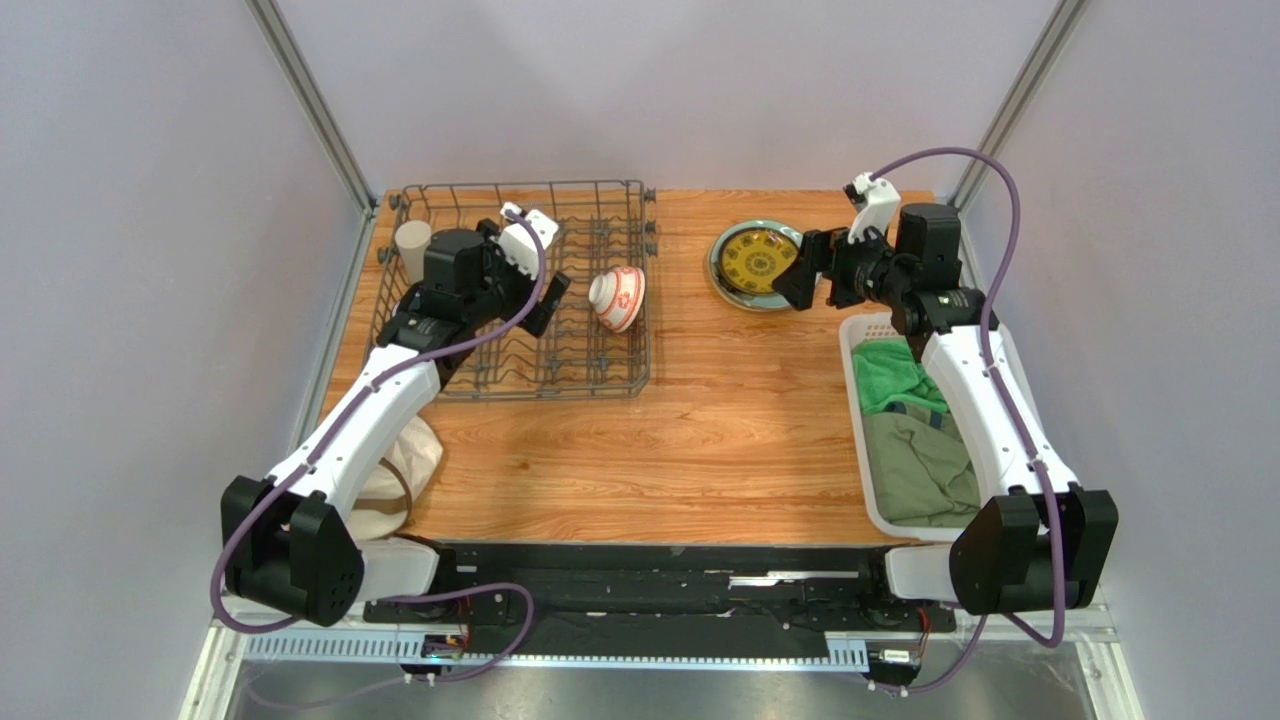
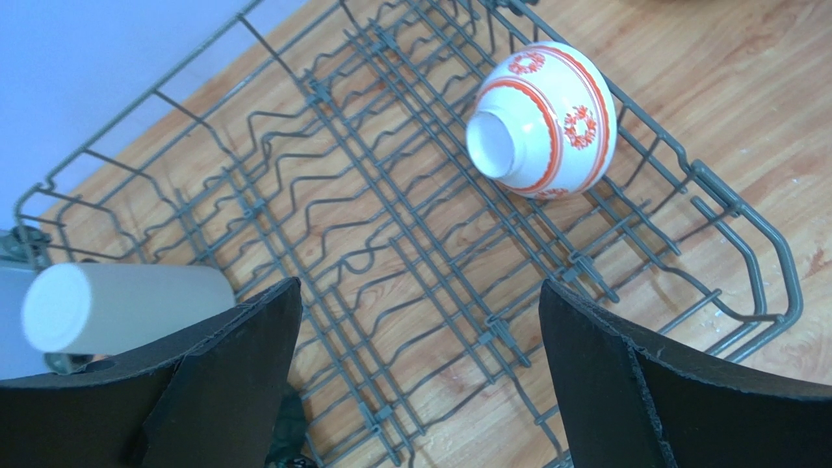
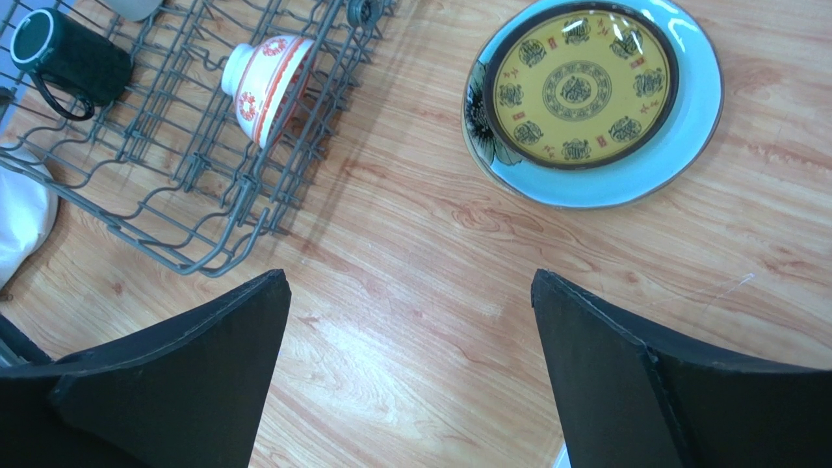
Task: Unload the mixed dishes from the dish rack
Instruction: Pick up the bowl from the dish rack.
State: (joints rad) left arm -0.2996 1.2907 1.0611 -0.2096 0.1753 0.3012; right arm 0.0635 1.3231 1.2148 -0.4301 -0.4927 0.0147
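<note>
Bowl [image 2: 542, 122], red and white, lies on its side at the right end of the dish rack [image 2: 742, 234], its foot pointing back toward the left gripper [image 2: 415, 390]. That gripper hovers over the rack, fingers spread wide and empty (clearly the nearer arm). The right gripper [image 3: 410, 380], also spread, hangs over the table [image 3: 439, 244] beside the stacked plates [image 3: 581, 88].

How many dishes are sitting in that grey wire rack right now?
3: the red-and-white bowl near the rack's right side, the beige cup at its far left corner, and the dark green mug standing left of the bowl. The left arm may hide others.
</note>
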